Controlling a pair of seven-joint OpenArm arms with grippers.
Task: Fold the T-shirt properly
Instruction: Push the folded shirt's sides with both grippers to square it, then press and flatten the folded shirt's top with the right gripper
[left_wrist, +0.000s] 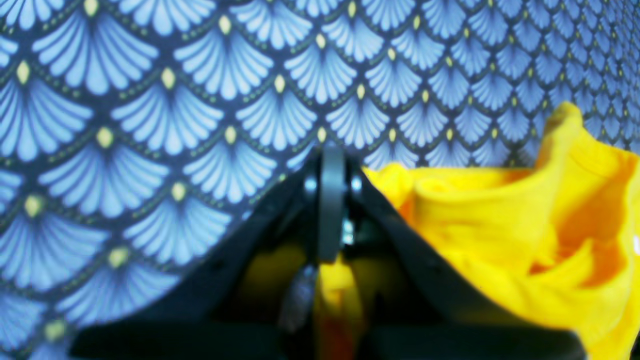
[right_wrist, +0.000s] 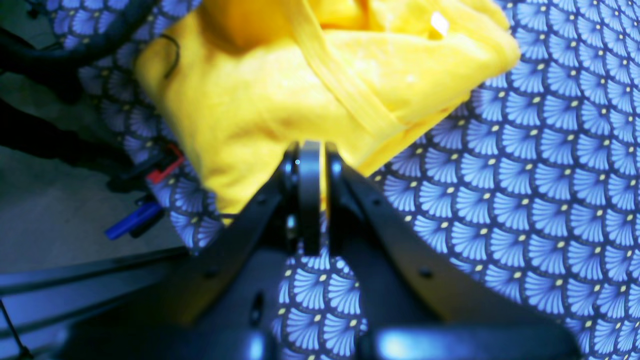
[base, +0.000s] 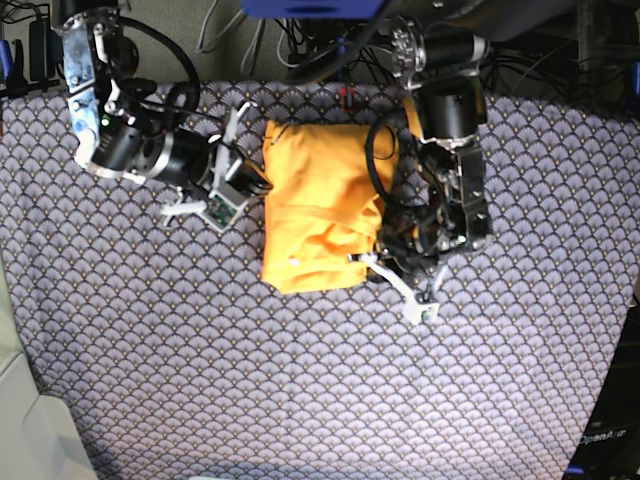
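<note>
The T-shirt (base: 320, 190) lies bunched into a rough orange-yellow rectangle in the middle of the table. In the left wrist view its folds (left_wrist: 500, 225) rise to the right of my left gripper (left_wrist: 332, 155), which is shut, with a strip of yellow fabric running between its fingers. From the base camera this gripper (base: 378, 255) sits at the shirt's near right corner. My right gripper (right_wrist: 310, 150) is shut above the edge of the T-shirt (right_wrist: 280, 90), a sliver of yellow showing between its fingers. It (base: 258, 185) hovers well above the shirt's left side.
A purple-grey fan-patterned cloth (base: 300, 380) covers the whole table. Cables (base: 300, 30) crowd the far edge. In the right wrist view the table's edge drops to the floor, with a red clip (right_wrist: 162, 172) and a blue one (right_wrist: 132, 220) there.
</note>
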